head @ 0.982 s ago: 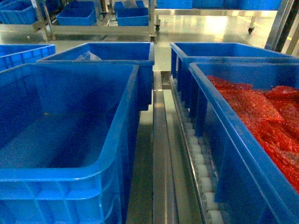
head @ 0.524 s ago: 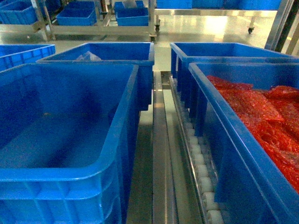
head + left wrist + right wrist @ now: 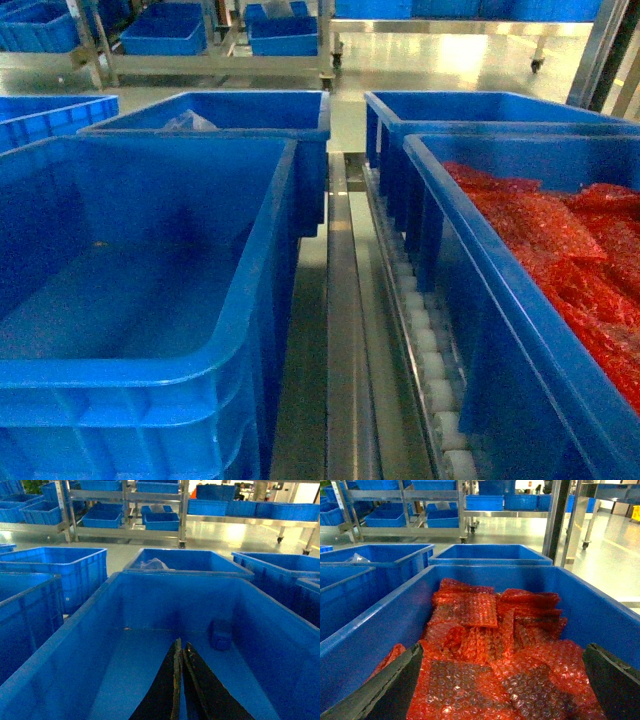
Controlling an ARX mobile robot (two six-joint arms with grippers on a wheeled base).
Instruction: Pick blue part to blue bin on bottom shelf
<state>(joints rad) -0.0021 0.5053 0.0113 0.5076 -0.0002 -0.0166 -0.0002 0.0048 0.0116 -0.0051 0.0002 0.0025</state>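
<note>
Blue part (image 3: 220, 634) in left wrist view and partly in head view; left fingers (image 3: 176, 680) together, right fingers (image 3: 395, 685) apart.

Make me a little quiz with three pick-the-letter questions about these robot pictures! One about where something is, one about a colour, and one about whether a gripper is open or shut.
1. Where is the small blue part?
A. inside the near left bin, by its right wall
B. on the roller track
C. on top of the bubble wrap

2. What colour is the bubble wrap in the right bin?
A. green
B. red
C. white

3. How are the left gripper fingers?
A. wide apart
C. holding the part
B. closed together, holding nothing

Answers:
1 A: the left wrist view shows it on the floor of the near left bin.
2 B: both views show red.
3 B: the tips meet, and the part lies ahead, untouched.
</note>
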